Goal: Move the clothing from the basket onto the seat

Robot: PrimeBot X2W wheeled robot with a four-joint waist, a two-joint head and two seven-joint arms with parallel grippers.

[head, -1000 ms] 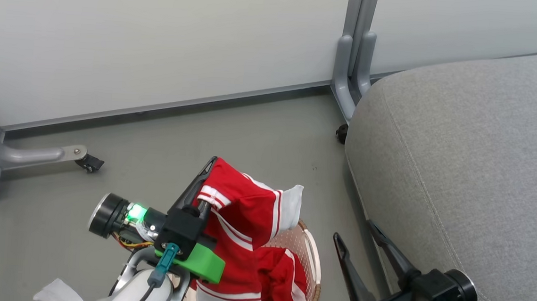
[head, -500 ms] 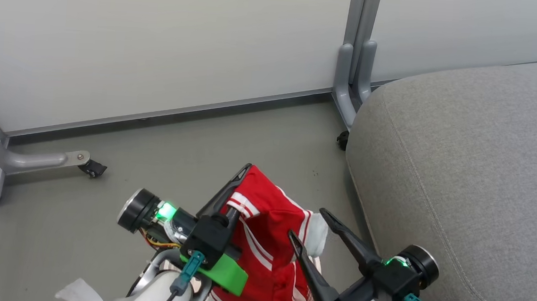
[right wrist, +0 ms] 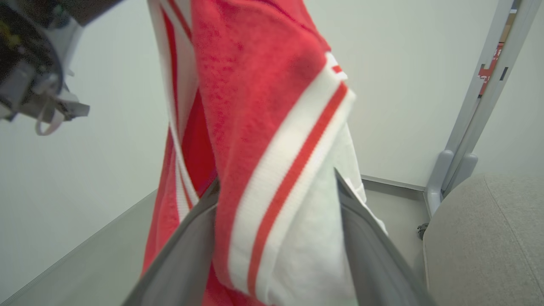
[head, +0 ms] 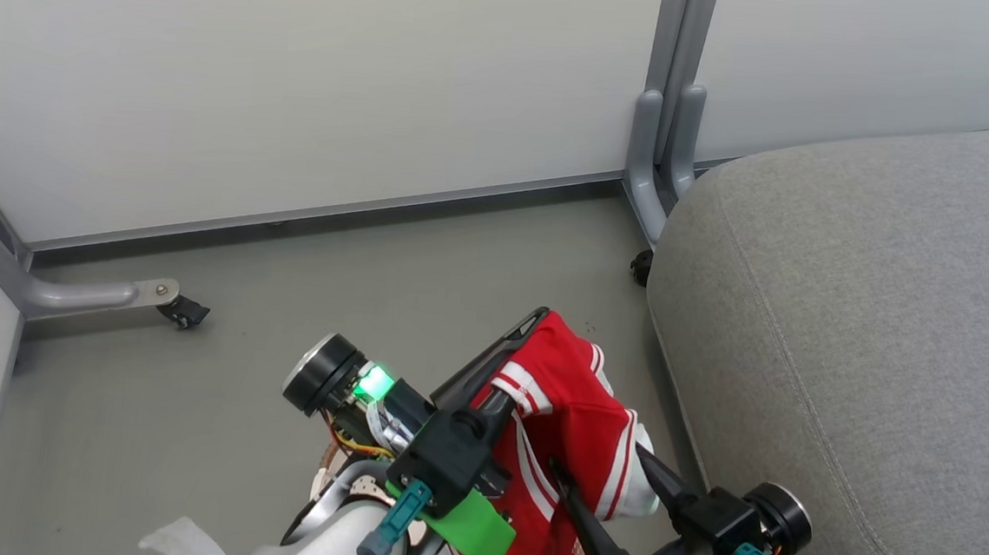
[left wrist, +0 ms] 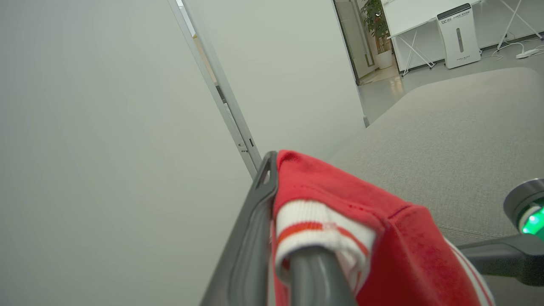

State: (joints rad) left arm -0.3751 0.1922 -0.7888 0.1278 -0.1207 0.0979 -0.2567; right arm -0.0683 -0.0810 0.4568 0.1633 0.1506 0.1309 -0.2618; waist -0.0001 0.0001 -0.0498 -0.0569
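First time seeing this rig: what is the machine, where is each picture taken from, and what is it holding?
It is a wheeled robot with two arms, each ending in a two-fingered gripper. The wide picture looks down from its head; the other two look along each wrist's fingers. The left gripper is closed on a red garment with white stripes, lifted above the grey floor. The right gripper has its fingers apart on either side of the hanging cloth. A sliver of the basket shows beneath the arms. The big grey seat is at the robot's right.
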